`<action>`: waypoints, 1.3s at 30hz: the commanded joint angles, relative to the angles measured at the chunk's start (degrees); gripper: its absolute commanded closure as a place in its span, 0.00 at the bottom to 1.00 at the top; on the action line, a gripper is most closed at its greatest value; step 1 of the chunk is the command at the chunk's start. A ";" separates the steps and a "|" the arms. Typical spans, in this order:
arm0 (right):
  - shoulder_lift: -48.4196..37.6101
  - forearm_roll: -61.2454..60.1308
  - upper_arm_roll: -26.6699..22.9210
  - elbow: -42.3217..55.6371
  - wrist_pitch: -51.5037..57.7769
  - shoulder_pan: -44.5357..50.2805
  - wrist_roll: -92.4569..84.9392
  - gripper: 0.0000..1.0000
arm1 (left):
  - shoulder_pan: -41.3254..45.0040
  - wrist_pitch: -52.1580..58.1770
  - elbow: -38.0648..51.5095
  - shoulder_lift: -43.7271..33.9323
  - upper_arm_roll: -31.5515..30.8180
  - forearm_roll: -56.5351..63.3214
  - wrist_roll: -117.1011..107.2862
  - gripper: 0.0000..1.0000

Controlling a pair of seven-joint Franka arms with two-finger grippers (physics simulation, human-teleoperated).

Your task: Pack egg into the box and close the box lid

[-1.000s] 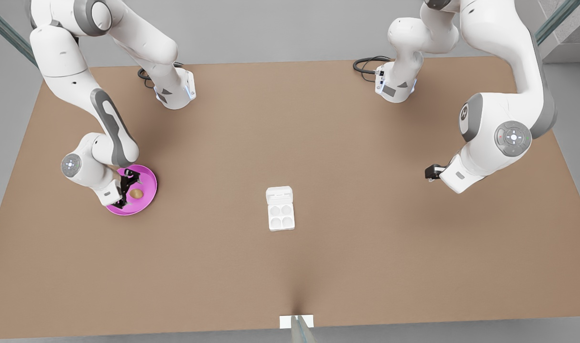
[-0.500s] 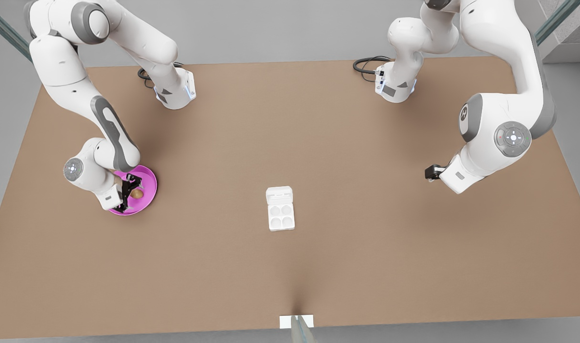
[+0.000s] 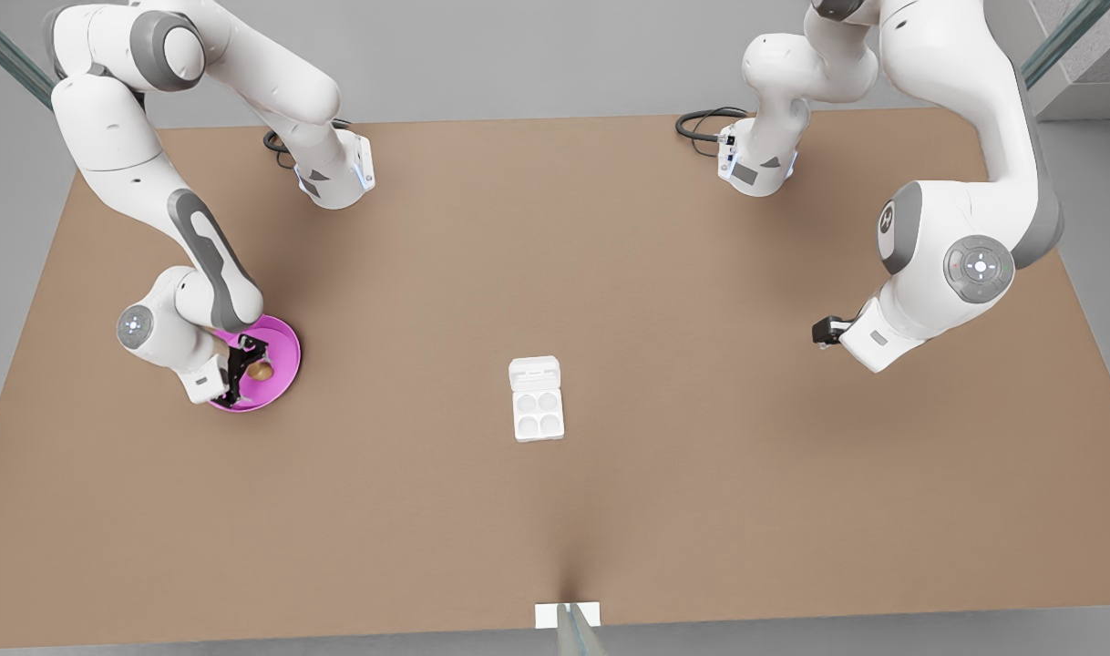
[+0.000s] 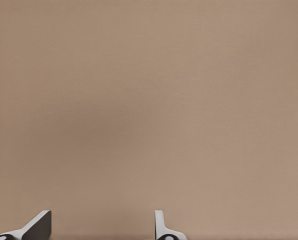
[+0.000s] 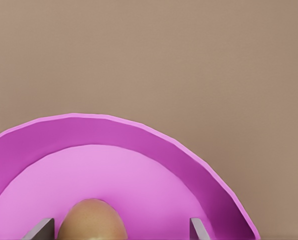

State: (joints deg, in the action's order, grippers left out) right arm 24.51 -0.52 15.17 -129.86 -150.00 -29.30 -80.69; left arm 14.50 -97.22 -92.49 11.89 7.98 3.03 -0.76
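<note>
The tan-brown egg (image 3: pixel 262 372) lies in a round pink plate (image 3: pixel 284 351) at the front view's left. My right gripper (image 3: pixel 243 372) is low over the plate and open, its fingertips (image 5: pixel 41 229) standing either side of the egg (image 5: pixel 91 220) without closing on it. The white box (image 3: pixel 538 415) sits mid-table with four empty cups, and the box lid (image 3: pixel 534 373) is swung open behind it. At the front view's right my left gripper (image 3: pixel 823 330) waits above bare table, open, with nothing between its fingers (image 4: pixel 161 226).
The pink plate's raised rim (image 5: pixel 154 142) curves around the egg. Both arm bases (image 3: pixel 336 178) and cables stand at the table's far edge. A small white marker (image 3: pixel 566 615) sits at the near edge. Brown tabletop (image 3: pixel 409 301) stretches between plate and box.
My right gripper has shifted closer over the egg and lower into the plate, so its fingers now straddle the egg. The left arm has barely moved.
</note>
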 commanded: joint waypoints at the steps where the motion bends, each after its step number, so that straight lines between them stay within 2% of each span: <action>1: -0.26 -0.01 0.04 -0.74 0.06 0.04 0.27 0.00 | 0.00 0.01 0.03 -0.02 0.01 0.05 -0.12 0.00; 6: -0.34 -0.01 0.04 -0.92 0.06 0.04 0.27 0.00 | 0.00 -0.34 0.11 0.68 0.01 0.05 -0.12 0.00; 9: -0.34 -0.01 0.04 -0.83 0.14 0.13 0.98 0.41 | 0.00 -0.43 0.11 0.77 0.01 0.05 -0.12 0.00; 10: -0.26 -0.01 0.04 -0.83 0.23 0.13 1.07 0.48 | 0.00 -0.43 0.11 0.77 0.01 0.05 -0.12 0.00; 11: -0.26 -0.01 0.04 -0.83 0.23 0.13 1.50 0.51 | 0.00 -0.43 0.11 0.77 0.01 0.05 -0.12 0.00; 16: -0.61 -0.01 0.12 -0.57 0.23 0.30 1.86 0.55 | 0.00 -0.43 0.11 0.77 0.01 0.05 -0.12 0.00; 20: -7.55 -0.10 0.30 -0.74 3.39 0.83 5.37 0.58 | 0.09 -0.34 0.12 0.77 -0.07 0.05 -0.12 0.00; 24: -13.09 -0.10 7.15 0.93 7.17 1.09 11.43 0.58 | 0.09 -0.43 0.11 0.77 -0.07 0.05 -0.12 0.00; 27: -13.00 -0.10 15.85 2.51 10.87 1.44 27.78 0.58 | 0.09 -0.43 0.20 0.77 -0.07 0.05 -0.12 0.00; 29: -12.82 -0.10 18.58 3.21 10.87 2.50 35.43 0.58 | 0.09 -0.43 0.20 0.68 -0.07 0.05 -0.12 0.00; 35: -10.98 -1.50 18.58 7.25 10.87 12.78 60.82 0.58 | 1.58 0.36 0.29 0.42 -0.16 0.13 -0.56 0.00; 39: -6.41 -1.59 18.49 12.18 10.87 20.25 66.98 0.58 | 1.58 0.36 0.29 0.51 -0.07 0.13 -0.56 0.00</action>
State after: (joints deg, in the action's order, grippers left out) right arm 17.39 -2.26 33.68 -118.27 -139.57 -10.08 -51.32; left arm 16.09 -97.05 -92.23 12.43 7.88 3.12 -0.99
